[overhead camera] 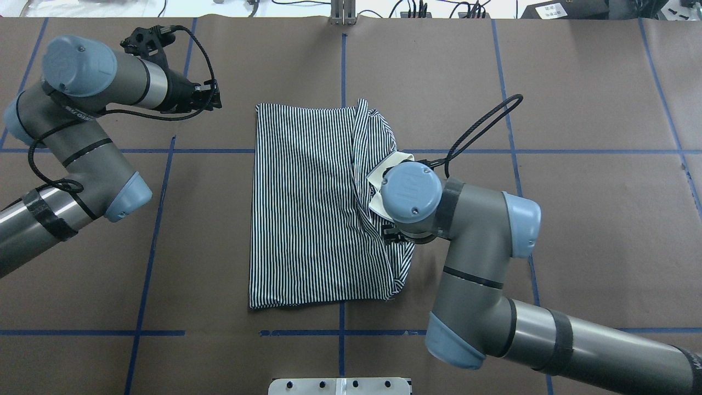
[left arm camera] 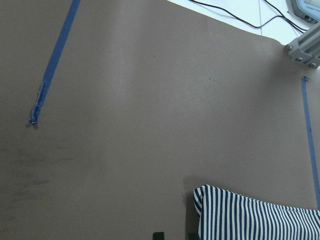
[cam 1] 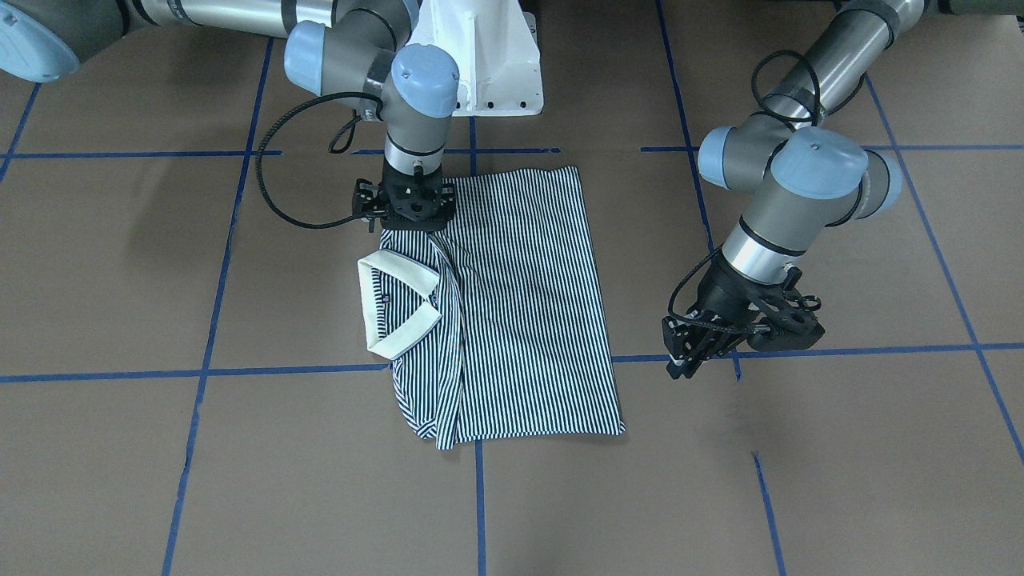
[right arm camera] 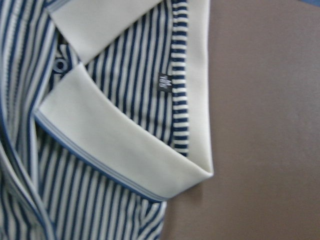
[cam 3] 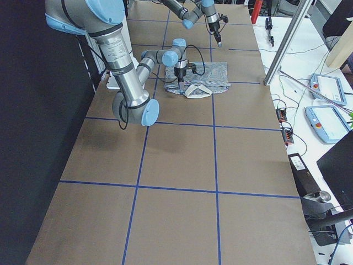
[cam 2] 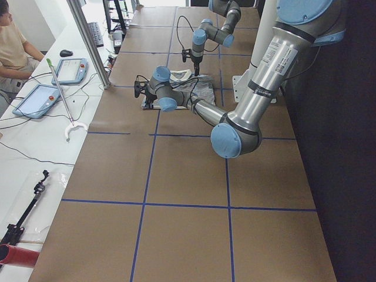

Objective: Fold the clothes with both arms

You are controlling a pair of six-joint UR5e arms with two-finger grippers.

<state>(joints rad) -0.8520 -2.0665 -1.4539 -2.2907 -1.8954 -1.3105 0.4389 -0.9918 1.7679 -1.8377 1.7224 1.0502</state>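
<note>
The striped polo shirt (cam 1: 528, 304) lies folded into a tall rectangle on the brown table, its cream collar (cam 1: 400, 308) turned out at one side. My right gripper (cam 1: 408, 210) points straight down at the shirt's shoulder edge just beside the collar. Its fingers are hidden under the wrist (overhead camera: 411, 192), so I cannot tell whether they hold cloth. The right wrist view shows the collar (right arm camera: 115, 145) close up and no fingers. My left gripper (cam 1: 686, 358) hovers off the shirt's other side, over bare table, slightly open and holding nothing. A shirt corner (left arm camera: 260, 220) shows in the left wrist view.
Blue tape lines (cam 1: 480, 496) grid the brown table. The white pedestal base (cam 1: 488, 64) stands at the robot's edge of the table. A side bench with tablets (cam 2: 35, 100), cables and a metal post (cam 2: 88, 41) runs along the far edge, where a person sits.
</note>
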